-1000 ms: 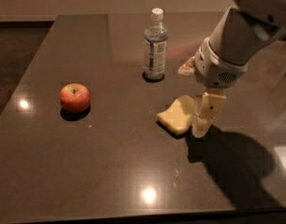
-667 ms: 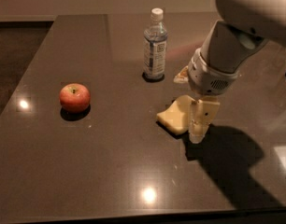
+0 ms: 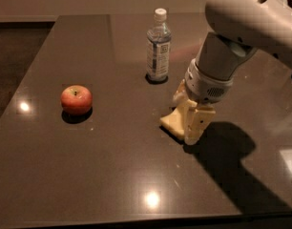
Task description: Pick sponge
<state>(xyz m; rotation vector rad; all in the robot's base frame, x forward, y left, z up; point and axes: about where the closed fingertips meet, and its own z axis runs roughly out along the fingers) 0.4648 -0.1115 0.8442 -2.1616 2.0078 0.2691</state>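
Note:
The pale yellow sponge [image 3: 169, 123] lies flat on the dark table [image 3: 112, 175], right of centre. Only its left part shows; the rest is hidden behind the gripper. My gripper [image 3: 192, 128] hangs from the large white arm [image 3: 241, 27] that comes in from the upper right. It points down and sits right at the sponge's right side, down at the table surface.
A red apple [image 3: 76, 99] sits on the left of the table. A clear water bottle [image 3: 158, 46] with a white cap stands upright just behind the sponge and left of the arm. The arm's shadow falls to the right.
The arm has moved left and lower, bringing the gripper further over the sponge. The sponge, apple and bottle have not moved.

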